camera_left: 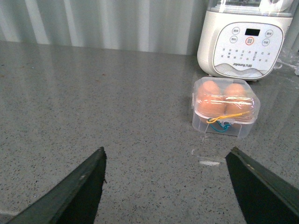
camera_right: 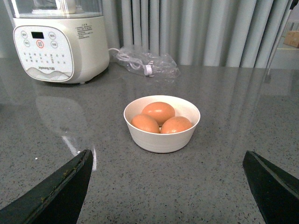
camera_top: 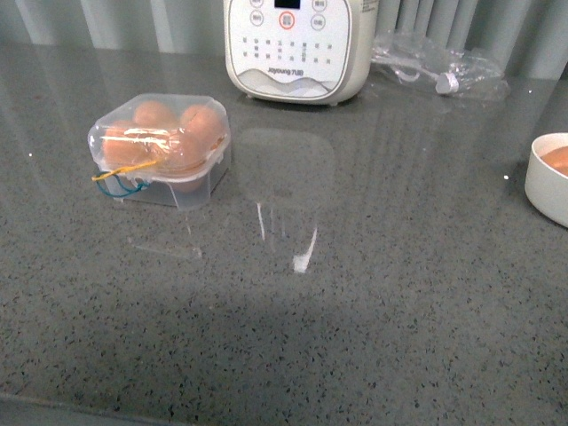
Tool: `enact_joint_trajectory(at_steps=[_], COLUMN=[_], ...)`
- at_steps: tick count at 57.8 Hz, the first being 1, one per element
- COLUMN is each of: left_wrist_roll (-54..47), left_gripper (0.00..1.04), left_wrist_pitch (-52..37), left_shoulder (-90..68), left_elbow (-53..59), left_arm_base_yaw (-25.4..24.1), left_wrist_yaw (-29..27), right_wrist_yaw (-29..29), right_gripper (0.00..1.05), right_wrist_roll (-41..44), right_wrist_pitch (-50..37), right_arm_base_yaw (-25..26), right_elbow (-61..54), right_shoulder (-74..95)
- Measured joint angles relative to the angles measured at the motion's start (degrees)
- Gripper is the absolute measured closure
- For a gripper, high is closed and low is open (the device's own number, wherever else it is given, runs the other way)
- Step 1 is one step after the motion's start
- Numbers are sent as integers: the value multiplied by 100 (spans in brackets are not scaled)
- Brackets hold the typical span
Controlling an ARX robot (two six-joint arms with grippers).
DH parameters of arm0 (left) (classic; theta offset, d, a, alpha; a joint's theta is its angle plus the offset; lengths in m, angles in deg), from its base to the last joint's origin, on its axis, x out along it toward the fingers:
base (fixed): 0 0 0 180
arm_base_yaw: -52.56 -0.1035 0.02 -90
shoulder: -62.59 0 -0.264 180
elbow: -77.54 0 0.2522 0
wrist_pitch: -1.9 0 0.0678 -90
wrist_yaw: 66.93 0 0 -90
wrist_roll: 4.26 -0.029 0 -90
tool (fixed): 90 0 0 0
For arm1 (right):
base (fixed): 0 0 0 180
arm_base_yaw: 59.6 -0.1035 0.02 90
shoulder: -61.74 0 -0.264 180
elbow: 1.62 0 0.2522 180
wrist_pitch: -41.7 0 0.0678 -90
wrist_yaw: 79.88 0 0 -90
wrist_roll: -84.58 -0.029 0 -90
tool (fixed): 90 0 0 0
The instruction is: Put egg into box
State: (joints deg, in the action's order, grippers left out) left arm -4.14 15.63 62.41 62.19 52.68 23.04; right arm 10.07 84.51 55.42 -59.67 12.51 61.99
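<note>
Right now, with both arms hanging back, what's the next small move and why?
Probably ease the left pincer toward the box to lift its lid: it is shut, eggs show inside, and three eggs wait in the bowl under the open right pincer.

I see even, soft light; the glossy tabletop [camera_top: 399, 293] mirrors the appliance [camera_top: 297, 49], with white glints at centre. Front view is slightly hazy, shadow at 6 o'clock.
</note>
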Motion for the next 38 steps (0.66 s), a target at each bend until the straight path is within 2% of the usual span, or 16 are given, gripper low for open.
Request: enact_joint_trajectory(at_steps=[7,38], left_wrist_roll=[-2,-2], left_gripper=[6,7], left_wrist_pitch=[0,0], left_shoulder=[0,0], left_elbow=[0,0], left_arm_base_yaw=[0,0], left_wrist_yaw=[0,0], right_wrist_yaw=[0,0], right_gripper=[7,7], right_wrist_roll=[0,0], right_wrist_pitch=[0,0], right_arm_base_yaw=[0,0], right_elbow=[0,0], right_shoulder=[0,0])
